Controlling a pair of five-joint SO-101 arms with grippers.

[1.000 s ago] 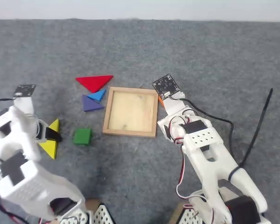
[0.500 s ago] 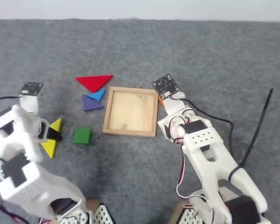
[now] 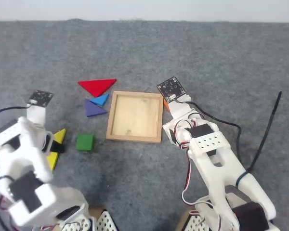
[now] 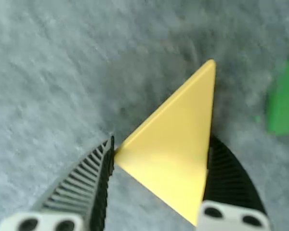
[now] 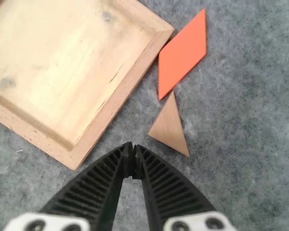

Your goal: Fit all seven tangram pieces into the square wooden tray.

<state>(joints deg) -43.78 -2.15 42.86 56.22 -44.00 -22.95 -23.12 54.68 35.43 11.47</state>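
Left hand [image 4: 159, 144] is clamped on the large yellow wooden triangle [image 4: 183, 110]. One ribbed finger presses a corner and the other lies along a straight edge, likely because a piece this thin offers no other hold. Whether the triangle rests on the grey felt-like tabletop [image 3: 221, 62] or is raised just off it cannot be told. From above it sits near the small green wooden square [image 3: 85, 141], well apart from the square wooden tray [image 3: 134, 137], which holds no pieces.

Right hand [image 5: 131, 149] is pressed shut on nothing and hangs just beside the tray's corner. The orange wooden parallelogram [image 5: 182, 53] and the small tan wooden triangle [image 5: 169, 126] lie near it, tips almost touching.

On the tray's far side, the red wooden triangle [image 3: 97, 85], small blue wooden triangle [image 3: 101, 98] and purple wooden triangle [image 3: 93, 107] wait in a loose cluster. A large triangle is a sensible first piece, since it fixes a corner.
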